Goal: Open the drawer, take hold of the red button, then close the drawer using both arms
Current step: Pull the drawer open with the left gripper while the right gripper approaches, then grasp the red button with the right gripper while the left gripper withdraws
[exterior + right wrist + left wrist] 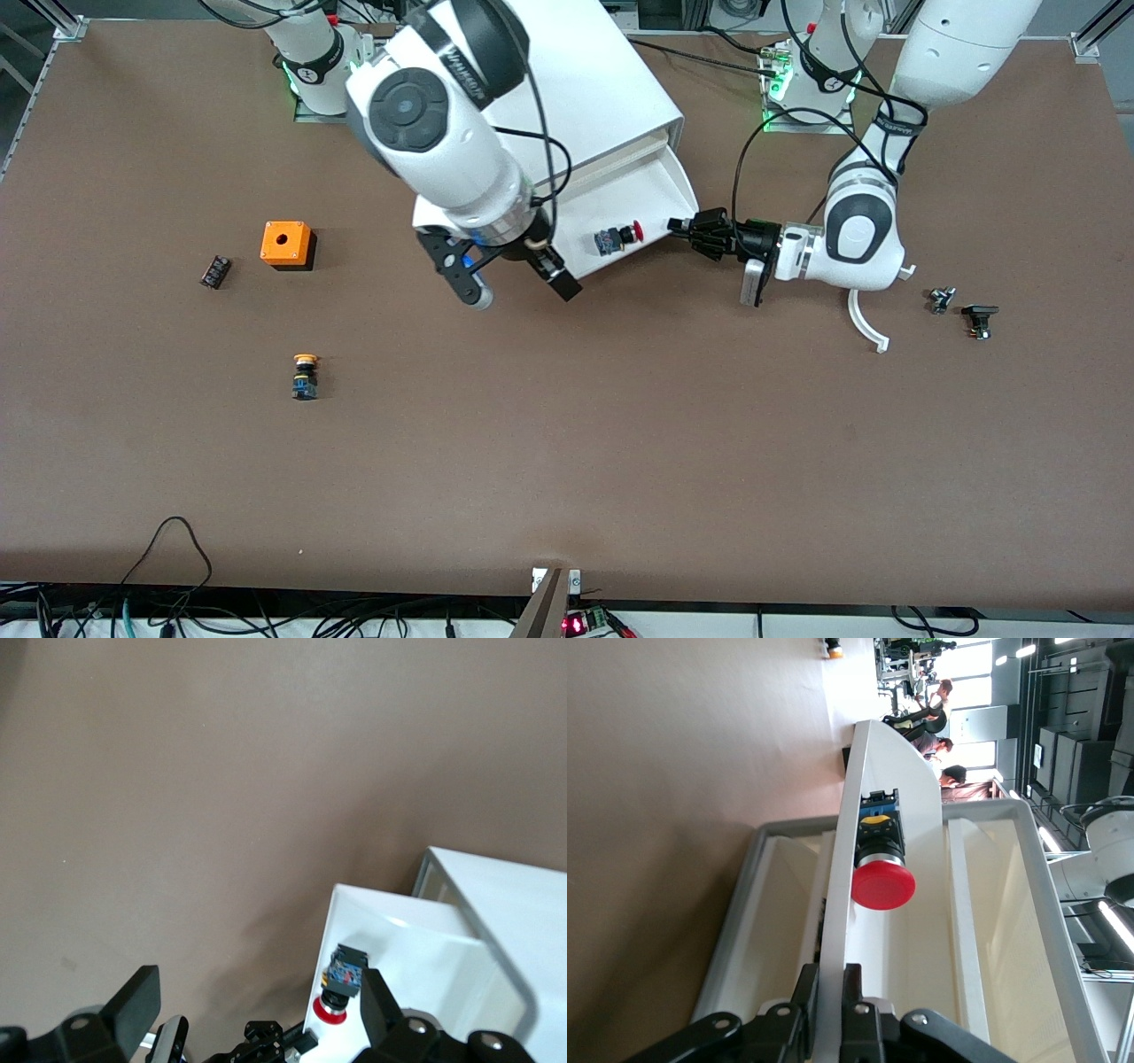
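left claw (680, 227) clamped, right claw (514, 285) spread

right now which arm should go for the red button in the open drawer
Right, probably. The right gripper hangs open beside the button in the drawer, while the left gripper is shut on the drawer's front edge.

Evenly and brightly lit from overhead; soft shadows under the arms. Blown-out window glare at one o'clock in the left wrist view. Blurred gripper fingers (133, 1005) close to the right wrist lens.
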Motion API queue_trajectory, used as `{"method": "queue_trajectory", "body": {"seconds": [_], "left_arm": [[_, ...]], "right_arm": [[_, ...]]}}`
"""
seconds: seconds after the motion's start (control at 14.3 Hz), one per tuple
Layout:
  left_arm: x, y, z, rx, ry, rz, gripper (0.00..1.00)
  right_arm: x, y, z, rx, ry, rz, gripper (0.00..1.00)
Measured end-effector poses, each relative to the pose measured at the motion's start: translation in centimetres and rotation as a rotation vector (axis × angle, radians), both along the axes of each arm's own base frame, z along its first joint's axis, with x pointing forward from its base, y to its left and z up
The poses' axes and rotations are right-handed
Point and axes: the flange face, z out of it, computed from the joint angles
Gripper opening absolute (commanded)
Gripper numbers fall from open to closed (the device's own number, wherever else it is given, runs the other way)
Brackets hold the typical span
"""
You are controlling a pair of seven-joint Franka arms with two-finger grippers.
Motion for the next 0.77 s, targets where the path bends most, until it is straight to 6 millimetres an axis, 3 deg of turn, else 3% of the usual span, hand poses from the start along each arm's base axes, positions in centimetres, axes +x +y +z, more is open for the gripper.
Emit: {"method": "queue_trajectory", "body": {"seconds": [0.07, 0.14, 0.49, 0.77], "left_arm": [[0.5, 0.2, -0.1, 0.001, -0.003, -0.001, 0.6], [0.8, 0.3, -0.2, 0.001, -0.002, -0.005, 1.0], [2.1, 1.6, 0.3, 0.064, 0.031, -0.009, 1.0], [4.4, 2.8, 3.8, 0.168, 0.071, -0.036, 1.0]], "right_arm": [[-0.9, 1.4, -0.8, -0.015, 0.002, -0.011, 1.0], [-1.8, 2.8, -1.7, -0.028, 0.007, -0.018, 1.0], [-5.3, 8.1, -7.9, -0.111, 0.006, -0.006, 1.0], [-8.5, 10.9, -13.0, -0.195, 0.019, 0.032, 1.0]]}}
